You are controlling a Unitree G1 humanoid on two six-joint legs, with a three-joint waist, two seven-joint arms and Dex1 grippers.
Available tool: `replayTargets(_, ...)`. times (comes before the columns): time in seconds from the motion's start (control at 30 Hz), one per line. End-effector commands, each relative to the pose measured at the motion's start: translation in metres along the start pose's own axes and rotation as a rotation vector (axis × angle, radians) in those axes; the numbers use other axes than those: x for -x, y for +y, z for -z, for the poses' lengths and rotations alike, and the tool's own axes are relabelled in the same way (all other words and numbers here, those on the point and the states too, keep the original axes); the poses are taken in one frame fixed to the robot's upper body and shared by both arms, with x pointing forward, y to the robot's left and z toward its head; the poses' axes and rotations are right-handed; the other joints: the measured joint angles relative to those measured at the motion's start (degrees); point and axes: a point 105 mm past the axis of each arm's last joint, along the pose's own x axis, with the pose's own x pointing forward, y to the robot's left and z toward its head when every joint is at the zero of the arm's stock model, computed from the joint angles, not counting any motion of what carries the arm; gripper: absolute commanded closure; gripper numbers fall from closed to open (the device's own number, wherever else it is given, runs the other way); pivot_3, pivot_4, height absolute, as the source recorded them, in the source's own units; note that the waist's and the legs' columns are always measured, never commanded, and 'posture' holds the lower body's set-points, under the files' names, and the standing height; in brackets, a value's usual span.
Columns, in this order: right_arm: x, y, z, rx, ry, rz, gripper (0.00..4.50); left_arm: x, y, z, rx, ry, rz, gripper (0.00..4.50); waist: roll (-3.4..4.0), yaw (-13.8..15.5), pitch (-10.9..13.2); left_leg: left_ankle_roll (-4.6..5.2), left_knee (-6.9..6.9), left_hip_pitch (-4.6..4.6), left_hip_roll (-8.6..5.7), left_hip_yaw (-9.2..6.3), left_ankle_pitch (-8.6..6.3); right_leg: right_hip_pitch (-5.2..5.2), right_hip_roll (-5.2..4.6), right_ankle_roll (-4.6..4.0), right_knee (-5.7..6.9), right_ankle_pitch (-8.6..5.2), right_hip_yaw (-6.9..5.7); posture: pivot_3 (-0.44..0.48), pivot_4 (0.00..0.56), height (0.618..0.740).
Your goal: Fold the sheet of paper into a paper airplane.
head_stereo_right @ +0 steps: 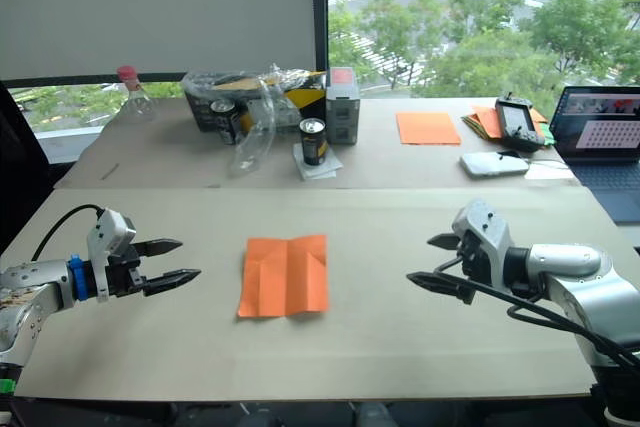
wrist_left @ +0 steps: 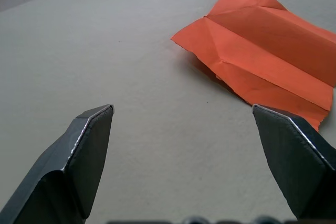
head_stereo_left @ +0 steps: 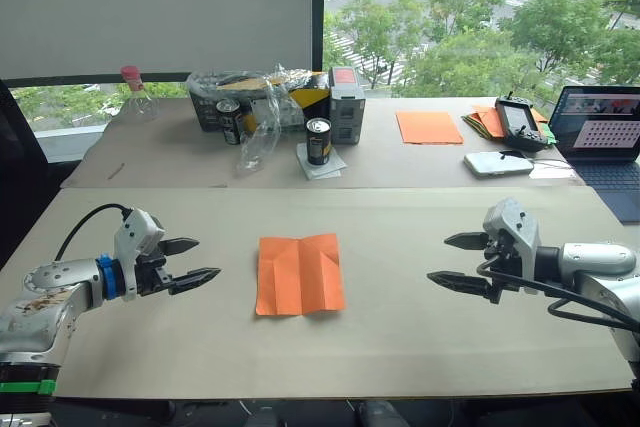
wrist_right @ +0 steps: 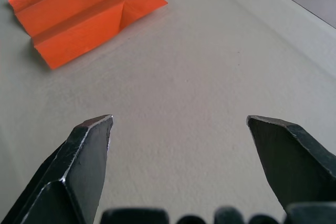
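One creased sheet of paper (head_stereo_left: 299, 274), two cans (head_stereo_left: 318, 140) (dark), one laptop (head_stereo_left: 606, 137)

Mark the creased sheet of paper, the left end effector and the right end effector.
sheet of paper (head_stereo_left: 299, 273), left eye view, middle of the sheet.
left end effector (head_stereo_left: 198, 260), left eye view, between its open fingertips.
right end effector (head_stereo_left: 446, 260), left eye view, between its open fingertips.

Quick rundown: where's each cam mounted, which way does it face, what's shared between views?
Head stereo pair: looks forward and down over the table; left gripper and right gripper open, either side of the creased sheet.
Left wrist: looks along its own open fingers toward the sheet.
Right wrist: same, its fingers open, sheet ahead.
Shared: the sheet, in all views.
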Motion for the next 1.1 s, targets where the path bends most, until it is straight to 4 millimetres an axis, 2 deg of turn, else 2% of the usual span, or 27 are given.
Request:
replayTargets(0.03, 0.002, -0.001, -0.013, 0.024, -0.021, -0.007, 0.01, 0.002, -0.004, -0.001, -0.038, 0.023, 0.002, 0.00, 0.00, 0.00, 0.00, 0.00, 0.00, 0.00, 0.00, 0.00, 0.00, 0.00, 0.00, 0.00, 0.00, 0.00, 0.00, 0.000, 0.150, 0.730)
replayTargets(0.13, -0.002, 0.001, -0.017, 0.025, -0.026, -0.028, 0.01, 0.001, -0.001, 0.003, -0.049, 0.050, -0.018, 0.00, 0.00, -0.24, 0.00, 0.00, 0.00, 0.04, 0.00, 0.04, 0.00, 0.00, -0.01, 0.00, 0.01, 0.00, 0.03, 0.000, 0.150, 0.730)
replayTargets(0.23, -0.006, 0.006, -0.022, 0.042, -0.029, -0.052, 0.01, -0.004, -0.005, -0.016, -0.064, -0.029, 0.018, 0.00, -0.02, -0.08, 0.01, 0.00, 0.00, 0.01, 0.02, -0.04, 0.00, 0.00, 0.02, 0.00, 0.02, 0.00, -0.04, 0.000, 0.150, 0.730)
replayTargets(0.4, -0.020, 0.027, -0.037, 0.066, -0.059, -0.144, 0.00, -0.019, -0.029, -0.041, -0.134, -0.056, 0.184, 1.50, -0.03, 0.20, 0.01, 0.00, 0.04, -0.08, -0.03, -0.08, 0.00, 0.00, -0.04, 0.01, -0.01, 0.01, -0.07, 0.000, 0.150, 0.730)
replayTargets(0.43, -0.021, 0.029, -0.039, 0.067, -0.064, -0.150, 0.56, -0.022, -0.032, -0.042, -0.143, -0.052, 0.209, 1.86, -0.03, 0.19, 0.01, 0.00, 0.05, -0.08, -0.04, -0.08, 0.00, 0.00, -0.04, 0.02, -0.01, 0.01, -0.07, 0.000, 0.150, 0.730)
replayTargets(0.53, -0.026, 0.034, -0.041, 0.069, -0.063, -0.162, 1.55, -0.031, -0.044, -0.045, -0.176, -0.041, 0.291, 2.85, -0.03, 0.06, 0.01, 0.00, 0.05, -0.08, -0.05, -0.09, 0.00, 0.00, -0.04, 0.02, -0.01, 0.01, -0.08, 0.000, 0.150, 0.730)
replayTargets(0.6, -0.030, 0.036, -0.038, 0.073, -0.051, -0.164, 2.23, -0.045, -0.053, -0.047, -0.201, -0.045, 0.351, 3.52, -0.03, 0.05, 0.01, 0.00, 0.05, -0.08, -0.05, -0.09, 0.00, 0.00, -0.04, 0.02, -0.01, 0.01, -0.08, 0.000, 0.150, 0.730)
replayTargets(0.7, -0.034, 0.039, -0.034, 0.076, -0.042, -0.160, 3.27, -0.058, -0.058, -0.046, -0.225, -0.032, 0.385, 4.49, -0.05, 0.13, 0.01, 0.00, 0.08, -0.10, -0.06, -0.10, 0.00, 0.00, -0.04, 0.02, 0.00, 0.01, -0.09, 0.000, 0.150, 0.730)
replayTargets(0.8, -0.037, 0.040, -0.030, 0.077, -0.033, -0.144, 4.29, -0.074, -0.056, -0.034, -0.270, 0.018, 0.383, 4.50, -0.06, 0.09, 0.00, 0.00, 0.09, -0.10, -0.07, -0.11, 0.00, 0.01, -0.04, 0.02, 0.01, 0.01, -0.09, 0.000, 0.150, 0.730)
replayTargets(0.83, -0.039, 0.040, -0.029, 0.079, -0.032, -0.139, 4.48, -0.078, -0.058, -0.027, -0.270, 0.042, 0.394, 4.50, -0.05, 0.02, 0.00, 0.00, 0.09, -0.10, -0.07, -0.11, 0.00, 0.01, -0.03, 0.02, 0.00, 0.01, -0.09, 0.000, 0.150, 0.730)
replayTargets(0.97, -0.048, 0.039, -0.030, 0.108, -0.046, -0.105, 4.48, -0.087, -0.053, -0.001, -0.269, 0.122, 0.380, 4.50, -0.06, -0.25, 0.00, 0.01, 0.09, -0.09, -0.06, -0.11, 0.00, 0.00, -0.02, 0.02, 0.01, 0.01, -0.08, 0.000, 0.150, 0.730)
replayTargets(1.1, -0.065, 0.032, -0.027, 0.172, -0.031, -0.071, 4.48, -0.095, -0.053, 0.015, -0.267, 0.162, 0.362, 4.50, -0.06, -0.08, -0.01, 0.01, 0.12, -0.09, -0.06, -0.14, 0.00, 0.01, -0.02, 0.02, 0.03, 0.01, -0.09, 0.000, 0.150, 0.730)
